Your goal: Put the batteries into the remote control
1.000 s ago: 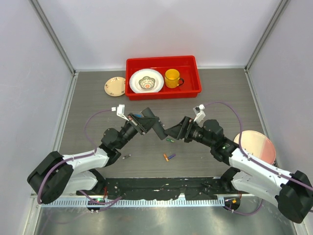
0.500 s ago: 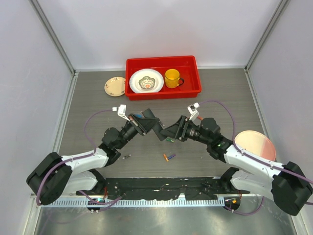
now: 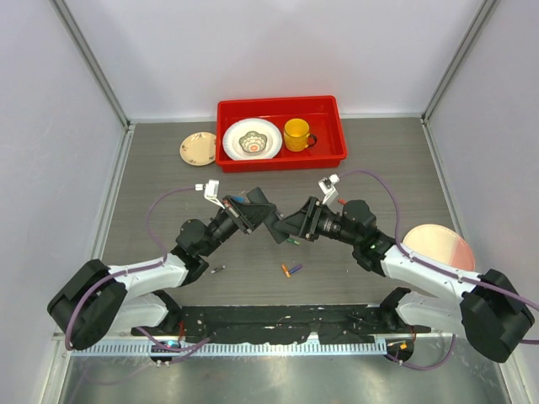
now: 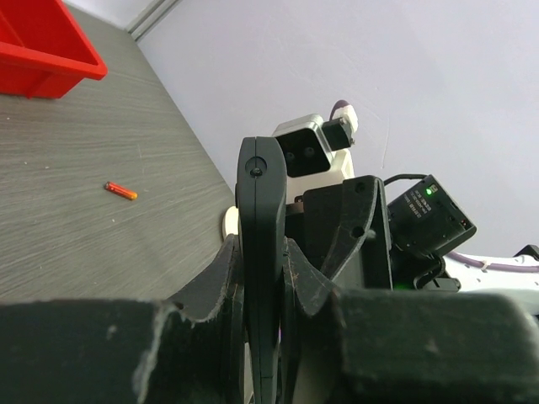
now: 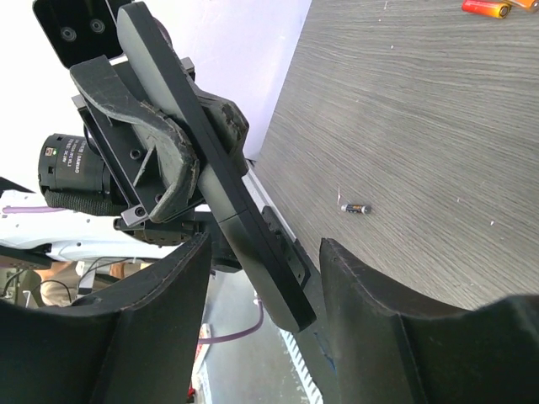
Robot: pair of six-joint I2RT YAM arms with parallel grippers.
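Note:
The remote control (image 3: 271, 220), a slim black bar, is held above the table with my left gripper (image 3: 259, 212) shut on it. In the left wrist view I see the remote control (image 4: 259, 185) edge-on, pinched between both fingers of the left gripper (image 4: 261, 252). My right gripper (image 3: 292, 227) meets it from the right. In the right wrist view the remote control's (image 5: 210, 168) free end lies between the open fingers of the right gripper (image 5: 265, 252), with a gap on each side. Batteries lie on the table: a green one (image 3: 292, 241), an orange one (image 3: 285, 271), a purple one (image 3: 296, 268) and a grey one (image 3: 217, 269).
A red bin (image 3: 281, 133) at the back holds a patterned bowl (image 3: 252, 140) and a yellow mug (image 3: 296, 135). A small beige plate (image 3: 198, 149) lies left of it. A pink disc (image 3: 438, 251) lies at the right, partly under my right arm.
My right gripper has moved left until the remote's end lies between its fingers, and its jaws have narrowed. The left arm has stayed still with the remote.

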